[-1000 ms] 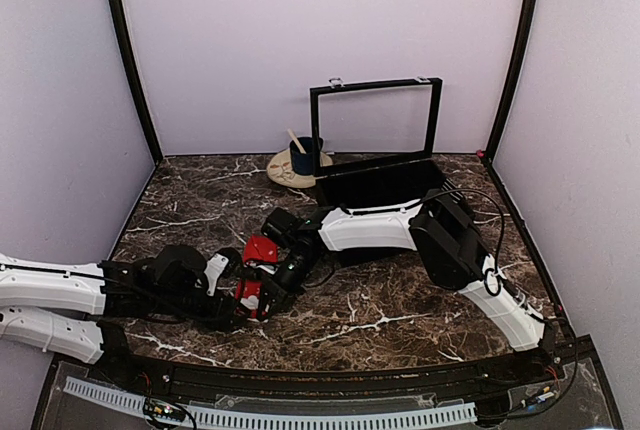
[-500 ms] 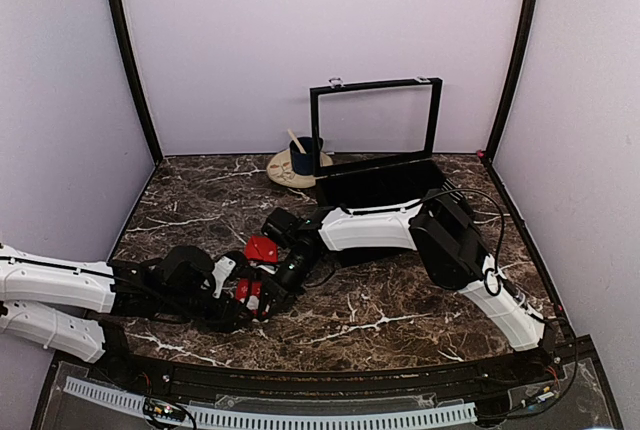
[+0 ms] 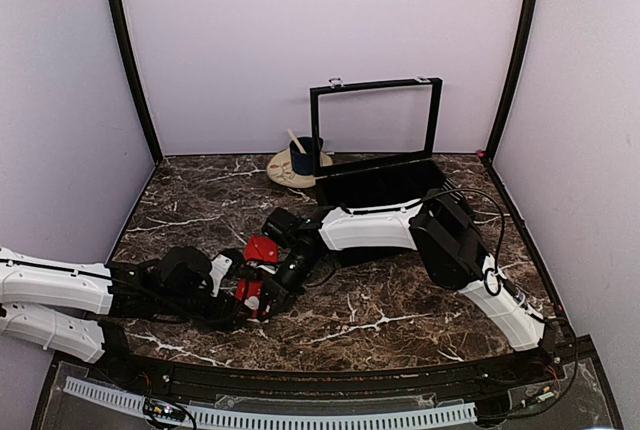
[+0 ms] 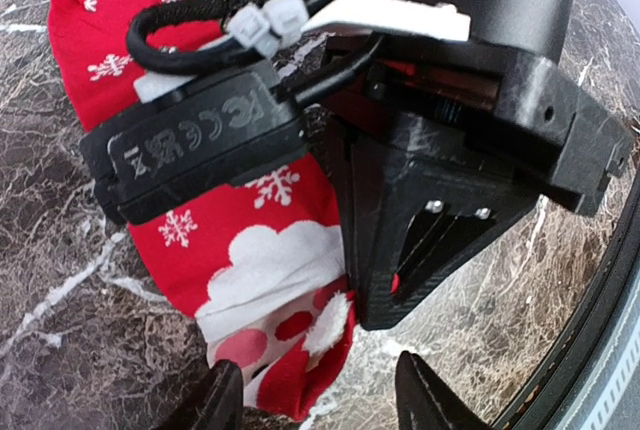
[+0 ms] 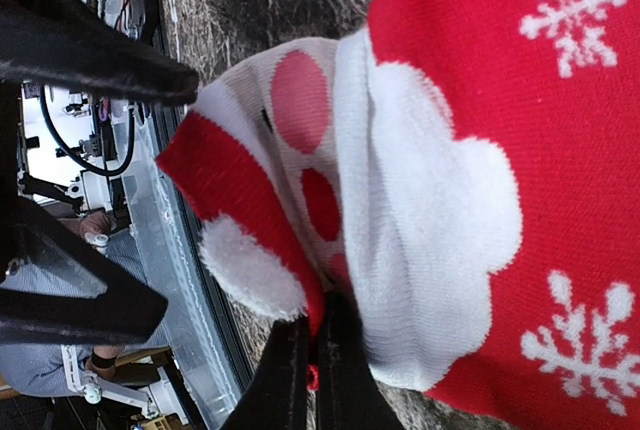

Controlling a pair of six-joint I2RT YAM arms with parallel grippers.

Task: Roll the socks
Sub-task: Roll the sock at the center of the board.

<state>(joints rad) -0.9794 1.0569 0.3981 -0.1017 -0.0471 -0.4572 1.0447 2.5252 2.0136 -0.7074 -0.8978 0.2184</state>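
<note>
Lying on marble table [image 3: 400, 300], front-left of box [image 3: 375, 185]: red socks [image 4: 240, 240], snowflake-patterned, white-and-pink end toward near edge. Right gripper [image 5: 310, 370] pinched tight on that end's edge. Left gripper [image 4: 320, 402] spread wide, fingers either side of same end.

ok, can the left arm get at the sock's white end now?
Probably yes: the open left tool sits at the white end of the sock, nothing between. The shut right tool pinches that same end, so room looks tight.
</note>
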